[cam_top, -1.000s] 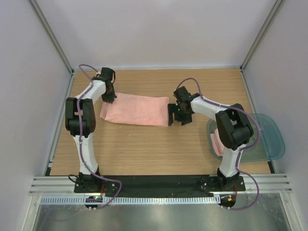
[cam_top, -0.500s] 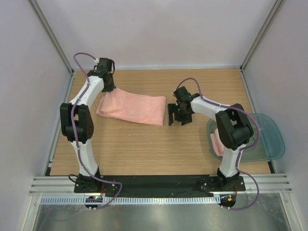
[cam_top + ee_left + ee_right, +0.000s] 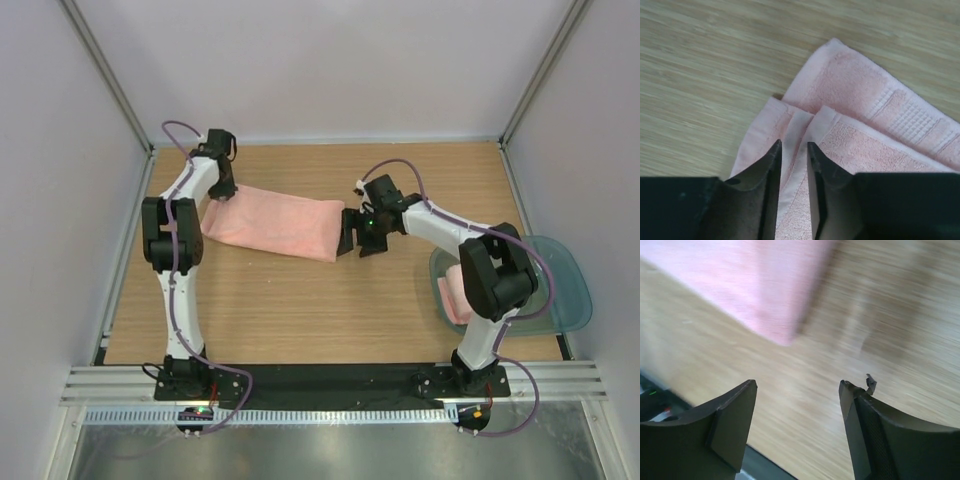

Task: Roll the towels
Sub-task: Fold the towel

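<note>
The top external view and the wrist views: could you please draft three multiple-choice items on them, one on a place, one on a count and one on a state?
1. Where does the second towel lie?
A. on the bare wood
B. against the back wall
C. in the tray

2. How many pink towels show from above?
A. two
B. one
C. four

3. How does the right gripper stand?
A. shut on cloth
B. open, holding nothing
C. shut, empty

Key:
1 C: pink cloth shows inside the tray's left side.
2 A: the long towel lies on the table, and the other is in the tray.
3 B: its wrist view shows the fingers wide apart with nothing between them.
</note>
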Available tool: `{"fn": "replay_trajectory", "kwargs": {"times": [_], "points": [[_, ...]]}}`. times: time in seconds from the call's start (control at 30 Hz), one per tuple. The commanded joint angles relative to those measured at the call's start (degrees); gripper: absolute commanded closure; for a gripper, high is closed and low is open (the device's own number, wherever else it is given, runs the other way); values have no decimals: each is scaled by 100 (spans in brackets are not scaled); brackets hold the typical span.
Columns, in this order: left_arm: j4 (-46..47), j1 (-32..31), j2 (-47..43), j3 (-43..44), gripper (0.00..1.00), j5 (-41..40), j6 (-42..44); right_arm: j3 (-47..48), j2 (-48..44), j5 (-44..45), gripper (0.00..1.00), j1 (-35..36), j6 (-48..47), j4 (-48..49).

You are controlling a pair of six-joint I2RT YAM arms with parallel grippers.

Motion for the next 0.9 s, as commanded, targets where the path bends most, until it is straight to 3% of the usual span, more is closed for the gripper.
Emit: {"fn": "replay_trajectory", "kwargs": {"times": [0.0, 0.07, 0.1, 0.17, 0.2, 0.23, 0.27, 0.3, 0.5, 0.63, 0.77, 0.87], "points": [[-125, 93, 1, 704, 70, 50, -69, 71, -408, -1887, 27, 129, 447, 1209], [-126, 84, -348, 583, 60, 181, -192, 141, -320, -2711, 34, 191, 867, 1677], [-117, 76, -516, 495, 55, 173, -262, 168, -233, -2917, 45, 235, 1009, 2132], [-125, 49, -1033, 241, 46, 103, -456, 439, 179, -3181, 57, 393, 1168, 2381], [-169, 32, -1193, 144, 45, 112, -543, 606, 364, -3261, 70, 437, 1134, 2252], [-213, 32, -1369, -101, 45, 138, -710, 964, 775, -3323, 77, 524, 1099, 2146], [-248, 5, -1657, -234, 46, 208, -772, 1098, 970, -3375, 93, 543, 1090, 2119], [-283, -12, -1843, -435, 47, 365, -834, 1204, 1129, -3472, 98, 560, 1159, 2136], [734, -381, -2977, -2737, 50, 1743, -1141, 1486, 2140, -4026, 99, 613, 1468, 2856], [1587, -557, -3014, -3697, 50, 2834, -1353, 1600, 2545, -4114, 99, 587, 1345, 2901], [1712, -707, -2593, -3716, 52, 2749, -1370, 1574, 2888, -4123, 99, 455, 1476, 3217], [1457, -698, -2251, -3444, 54, 2066, -1379, 1364, 2985, -4123, 99, 306, 1529, 3401]]}}
